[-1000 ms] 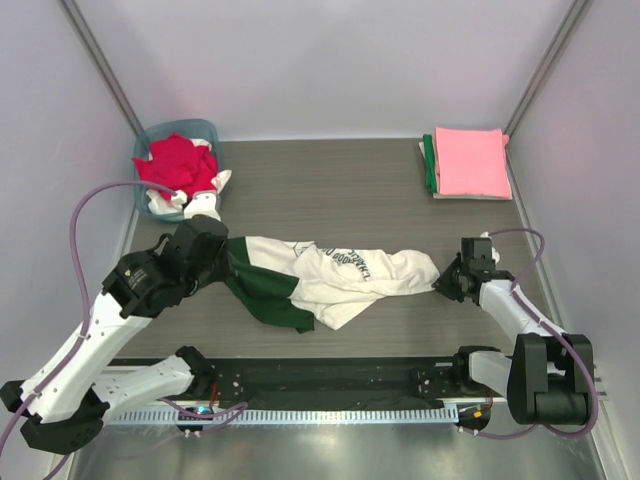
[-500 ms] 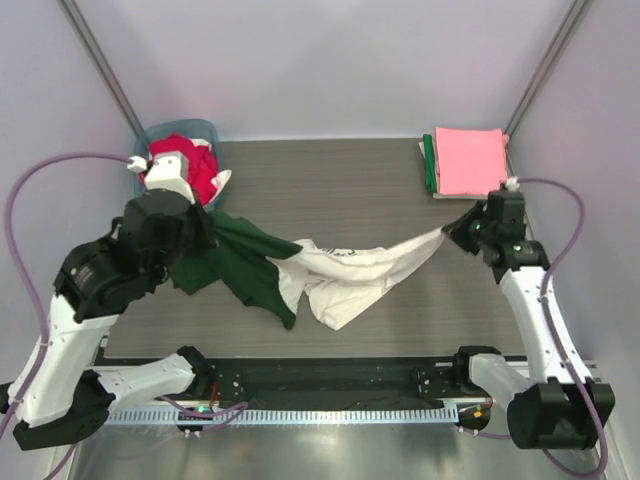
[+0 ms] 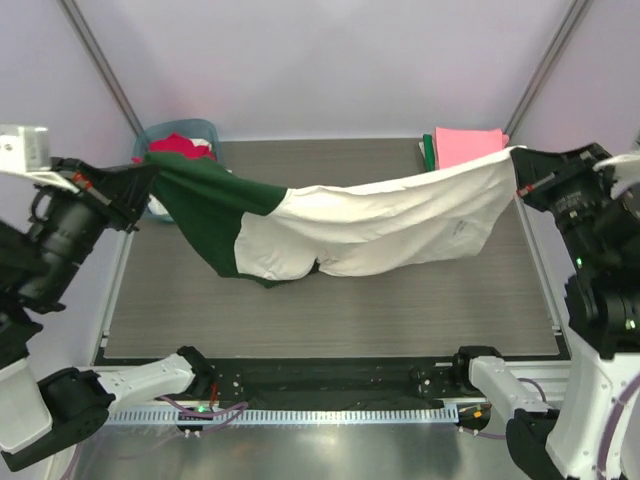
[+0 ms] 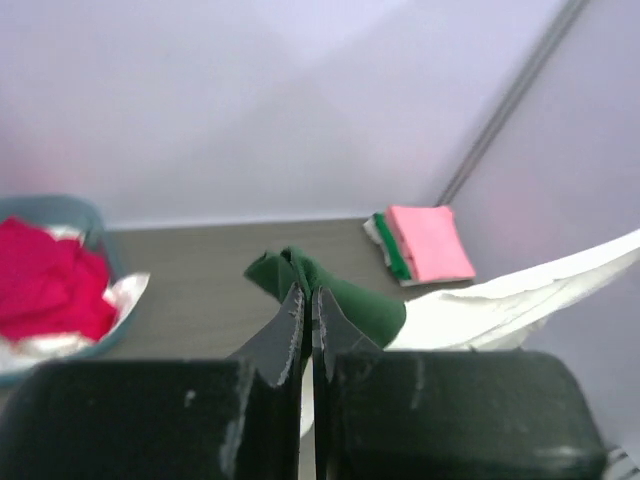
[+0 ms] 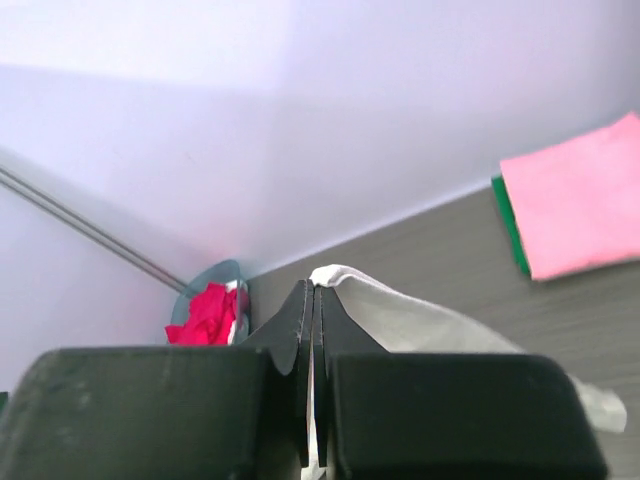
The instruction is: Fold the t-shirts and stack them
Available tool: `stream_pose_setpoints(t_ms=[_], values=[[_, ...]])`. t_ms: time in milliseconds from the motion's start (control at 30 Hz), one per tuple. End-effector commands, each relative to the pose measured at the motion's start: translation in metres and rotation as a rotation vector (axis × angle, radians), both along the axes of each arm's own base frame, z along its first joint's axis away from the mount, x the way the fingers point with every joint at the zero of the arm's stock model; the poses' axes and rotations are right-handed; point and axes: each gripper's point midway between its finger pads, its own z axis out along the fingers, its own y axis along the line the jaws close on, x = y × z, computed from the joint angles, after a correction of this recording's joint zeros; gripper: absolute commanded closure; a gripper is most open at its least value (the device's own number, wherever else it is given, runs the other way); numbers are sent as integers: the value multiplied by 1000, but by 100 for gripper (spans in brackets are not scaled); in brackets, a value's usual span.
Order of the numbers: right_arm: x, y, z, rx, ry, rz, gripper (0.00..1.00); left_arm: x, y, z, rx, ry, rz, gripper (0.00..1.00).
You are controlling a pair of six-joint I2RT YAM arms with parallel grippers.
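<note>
The cream t-shirt with dark green sleeves [image 3: 380, 225] hangs stretched in the air across the table between both arms. My left gripper [image 3: 150, 180] is shut on its green end [image 4: 330, 290], high at the left by the basket. My right gripper [image 3: 515, 165] is shut on its cream end [image 5: 400, 310], high at the right. The shirt's middle sags toward the table. A folded pink shirt on a green one [image 3: 462, 150] lies stacked at the back right, partly hidden by the held shirt. Red and white shirts [image 3: 180, 147] fill the basket.
The round teal basket [image 3: 190, 128] stands at the back left corner, and also shows in the left wrist view [image 4: 60, 205]. The grey table [image 3: 330, 310] lies under the hanging shirt. White walls close in the back and sides.
Both arms have risen and spread far apart, lifting the cream and green shirt off the table and pulling it from a crumpled heap into a stretched span.
</note>
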Motion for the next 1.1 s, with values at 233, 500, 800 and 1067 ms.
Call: stream_pose_setpoints(t_ms=[233,500,800,1067], values=[[-131,-6,89,-139,-402,-52,99,-88,-1,118,-73,-499,-326,100],[-231,-28,138,-154,-651,-191,99,-151,20,179,-169,-799,-427,100],[-171,-38,133,-137,-526,-218,99,-114,-9,203,-146,-867,-380,100],[12,-54,21,-166,-6,-297,99,43,-75,160,139,-669,-86,100]])
